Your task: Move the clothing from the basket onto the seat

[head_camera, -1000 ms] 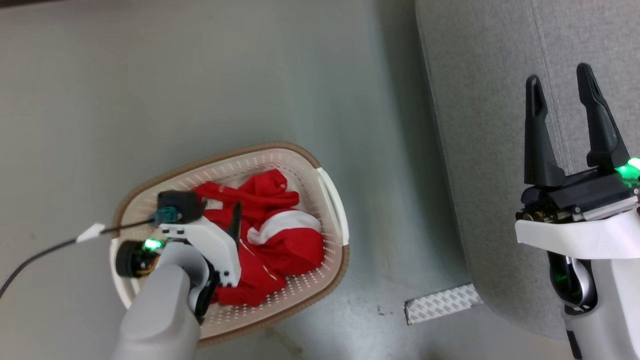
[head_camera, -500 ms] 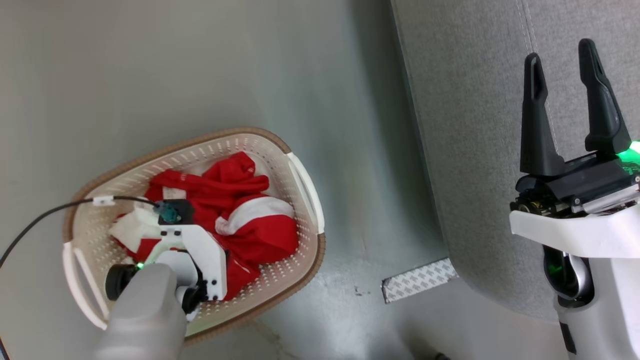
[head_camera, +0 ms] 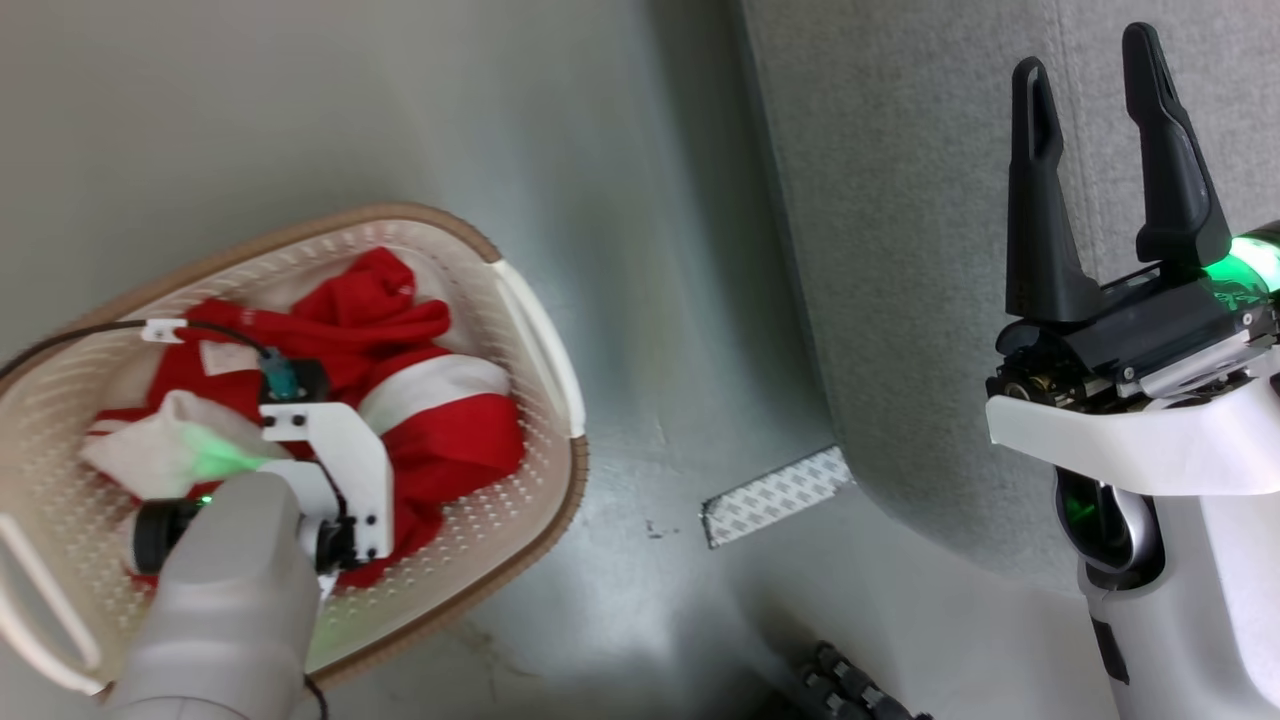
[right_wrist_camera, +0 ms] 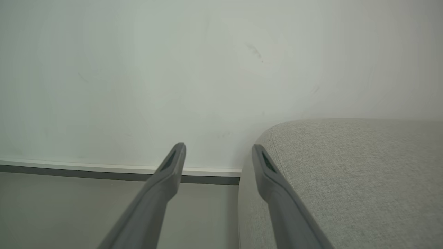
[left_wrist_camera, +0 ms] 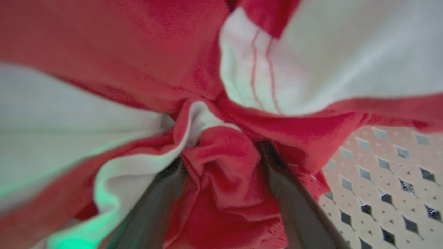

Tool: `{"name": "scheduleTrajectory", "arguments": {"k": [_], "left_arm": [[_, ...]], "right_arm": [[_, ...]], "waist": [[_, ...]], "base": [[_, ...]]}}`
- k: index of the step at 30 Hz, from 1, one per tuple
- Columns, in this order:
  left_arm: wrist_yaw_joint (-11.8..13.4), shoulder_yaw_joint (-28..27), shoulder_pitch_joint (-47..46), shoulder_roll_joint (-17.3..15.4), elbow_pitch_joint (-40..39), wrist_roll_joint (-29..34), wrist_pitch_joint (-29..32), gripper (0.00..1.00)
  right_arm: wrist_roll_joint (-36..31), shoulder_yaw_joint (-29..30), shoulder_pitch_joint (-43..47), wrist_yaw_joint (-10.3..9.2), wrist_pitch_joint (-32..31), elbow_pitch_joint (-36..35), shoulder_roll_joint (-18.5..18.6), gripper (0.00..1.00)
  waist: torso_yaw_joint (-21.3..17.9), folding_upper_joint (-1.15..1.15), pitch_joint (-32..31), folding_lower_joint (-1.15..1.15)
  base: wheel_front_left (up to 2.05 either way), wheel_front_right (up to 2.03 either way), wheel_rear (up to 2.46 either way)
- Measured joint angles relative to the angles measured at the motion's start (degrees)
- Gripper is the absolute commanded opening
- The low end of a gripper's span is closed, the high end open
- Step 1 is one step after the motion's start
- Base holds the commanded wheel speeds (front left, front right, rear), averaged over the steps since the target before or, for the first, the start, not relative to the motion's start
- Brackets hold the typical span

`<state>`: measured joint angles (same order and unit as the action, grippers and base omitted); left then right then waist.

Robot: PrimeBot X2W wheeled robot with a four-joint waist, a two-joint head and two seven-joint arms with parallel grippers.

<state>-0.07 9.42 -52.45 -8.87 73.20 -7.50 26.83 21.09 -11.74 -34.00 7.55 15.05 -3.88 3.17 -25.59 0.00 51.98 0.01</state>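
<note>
In the basket, crumpled: the clothing, red with white trim bands, none of it on the seat. Down in that heap, the left gripper, fingers spread apart, a fold of red cloth bunched between them but not squeezed; perforated basket wall just beside one finger in the left wrist view. From the wrist, a black cable trailing out over the basket's brown rim. Basket on the grey floor, near the seat but apart from it, with a patterned strip on the floor at the seat's edge. Over the seat, the right gripper, jaws wide and empty, pointed toward a pale wall.
</note>
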Motion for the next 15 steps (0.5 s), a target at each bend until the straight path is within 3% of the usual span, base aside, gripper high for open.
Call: {"name": "scheduleTrajectory", "arguments": {"k": [3,4,5,6,15], "left_arm": [[0.52,0.38,-0.13,-0.59,0.11,0.36,0.98,1.0],[0.73,0.52,-0.45,-0.54,0.15,0.35,1.14,0.95],[0.82,0.58,-0.56,-0.55,0.2,0.35,1.13,0.3],[1.04,0.67,-0.66,-0.57,0.22,0.34,1.05,0.0],[0.78,1.26,-1.38,-0.41,0.37,-0.27,-2.74,0.0]], "right_arm": [[0.12,-0.14,-0.08,0.0,0.01,0.19,-0.08,1.0],[0.36,-0.04,-0.2,0.0,0.0,0.21,-0.09,1.0],[0.54,0.08,-0.32,0.0,0.01,0.19,-0.09,1.0],[0.67,0.16,-0.44,0.0,0.01,0.18,-0.09,1.0],[0.66,0.22,-1.01,0.0,0.0,0.37,-0.13,1.0]], "waist": [[-0.81,0.0,0.67,0.0],[-1.18,0.0,1.11,0.0],[-1.24,0.0,1.23,0.0],[-1.23,0.0,1.27,0.0],[-0.49,0.0,-0.31,0.0]], "base": [[0.0,0.0,0.0],[0.0,0.0,0.0],[0.0,0.0,0.0],[0.0,0.0,0.0],[0.0,0.0,0.0]]}}
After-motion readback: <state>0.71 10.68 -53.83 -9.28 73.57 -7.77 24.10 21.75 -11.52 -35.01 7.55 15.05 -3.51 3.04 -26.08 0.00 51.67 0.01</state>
